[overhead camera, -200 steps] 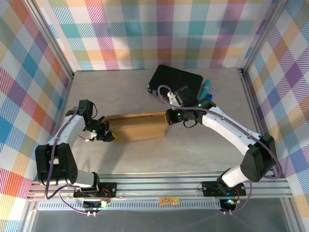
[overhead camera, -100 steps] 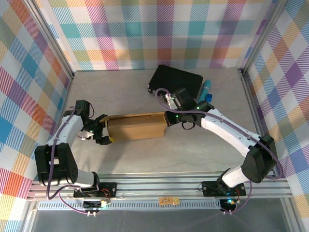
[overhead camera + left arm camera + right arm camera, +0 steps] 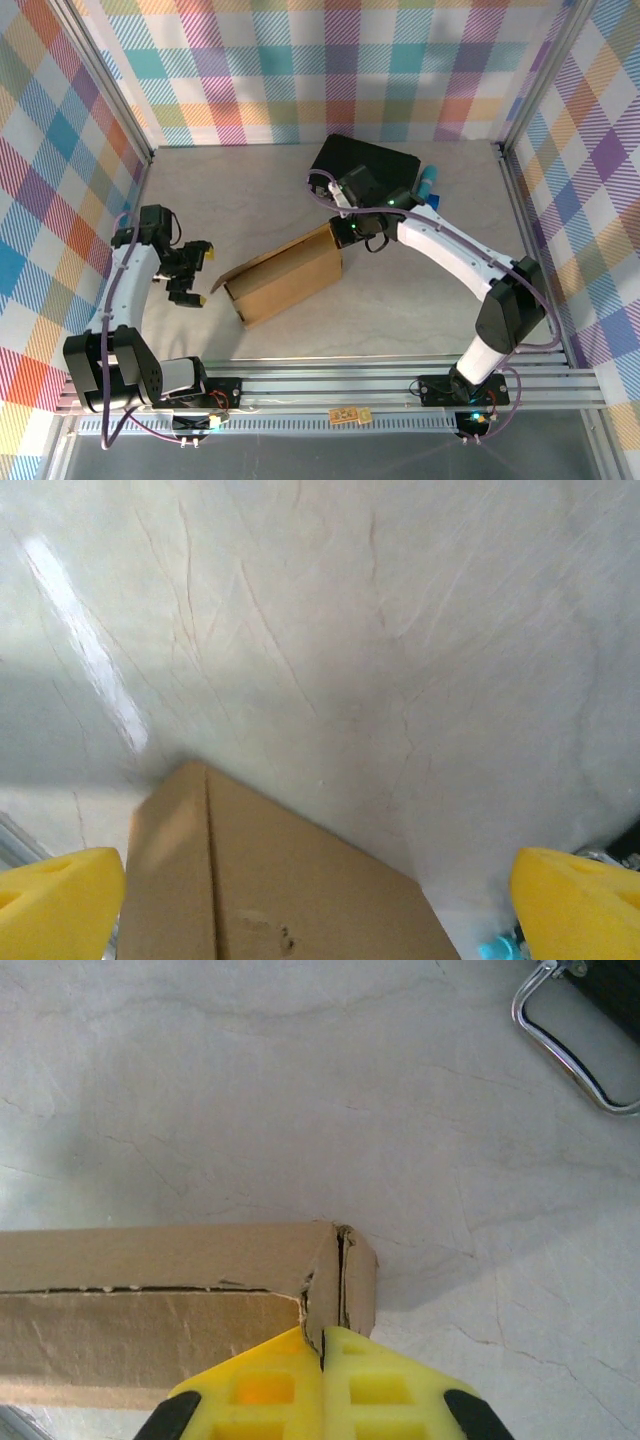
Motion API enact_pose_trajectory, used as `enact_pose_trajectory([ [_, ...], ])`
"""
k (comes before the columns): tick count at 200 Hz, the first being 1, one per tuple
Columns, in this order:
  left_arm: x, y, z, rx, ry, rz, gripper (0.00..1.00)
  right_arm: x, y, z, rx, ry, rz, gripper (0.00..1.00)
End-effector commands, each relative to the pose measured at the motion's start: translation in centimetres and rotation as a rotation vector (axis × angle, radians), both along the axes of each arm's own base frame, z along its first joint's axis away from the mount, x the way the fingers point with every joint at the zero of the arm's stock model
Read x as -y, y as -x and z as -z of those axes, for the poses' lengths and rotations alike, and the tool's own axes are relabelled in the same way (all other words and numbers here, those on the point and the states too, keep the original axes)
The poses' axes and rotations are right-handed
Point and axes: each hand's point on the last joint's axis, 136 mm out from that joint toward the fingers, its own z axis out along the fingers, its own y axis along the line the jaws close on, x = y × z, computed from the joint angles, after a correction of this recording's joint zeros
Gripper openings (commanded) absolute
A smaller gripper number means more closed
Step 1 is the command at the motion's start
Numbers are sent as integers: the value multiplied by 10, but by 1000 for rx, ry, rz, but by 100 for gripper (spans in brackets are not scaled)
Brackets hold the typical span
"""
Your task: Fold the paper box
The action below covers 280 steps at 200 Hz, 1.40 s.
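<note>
Two arms flank the paper box [image 3: 285,282], which lies near the middle of the table [image 3: 400,300], its long side slanting from 8 o'clock up to 2 o'clock. At that 2 o'clock end the right gripper [image 3: 322,1345] pinches the box's corner wall, yellow fingers pressed together. At 9 o'clock of the box the left gripper [image 3: 196,272] stands spread wide, clear of the cardboard. A black case [image 3: 362,167] sits beyond, at 1 o'clock.
</note>
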Motion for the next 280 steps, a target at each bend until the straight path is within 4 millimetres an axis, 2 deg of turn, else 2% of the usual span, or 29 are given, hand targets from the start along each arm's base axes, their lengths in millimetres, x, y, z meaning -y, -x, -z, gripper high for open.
enact_pose_trajectory([
  [1, -32, 8, -33, 47, -219, 114, 91, 13, 9, 25, -97, 116, -3, 0],
  [20, -43, 16, -51, 65, -320, 161, 85, 9, 3, 26, -105, 128, 5, 0],
  [40, -42, 22, -60, 96, -361, 205, 78, 5, -2, 23, -102, 126, 7, 0],
  [64, -30, 19, -68, 165, -347, 269, 67, 5, -9, 23, -96, 145, 29, 0],
  [95, -13, 12, -87, 271, -328, 383, 45, 4, -15, 24, -92, 156, 49, 0],
  [120, 4, 13, -94, 340, -314, 504, 40, 1, -17, 25, -92, 145, 52, 0],
  [138, 10, 15, -88, 357, -342, 606, 40, 0, -18, 23, -82, 139, 48, 0],
  [157, -2, 13, -86, 332, -453, 699, 47, -1, -19, 19, -63, 131, 36, 0],
  [186, -10, -15, -92, 370, -614, 877, 53, -1, -19, 15, -38, 123, 20, 0],
  [203, 0, -35, -91, 415, -640, 1004, 47, 0, -18, 15, -37, 127, 15, 0],
  [222, 13, -48, -89, 455, -626, 1105, 45, 0, -18, 17, -42, 132, 11, 0],
  [242, 19, -49, -79, 452, -622, 1178, 47, 0, -18, 18, -46, 129, 12, 0],
  [267, 10, -46, -66, 393, -666, 1209, 53, -1, -17, 18, -50, 131, 7, 0],
  [280, 11, -48, -62, 399, -665, 1225, 54, 0, -17, 19, -51, 134, 4, 0],
])
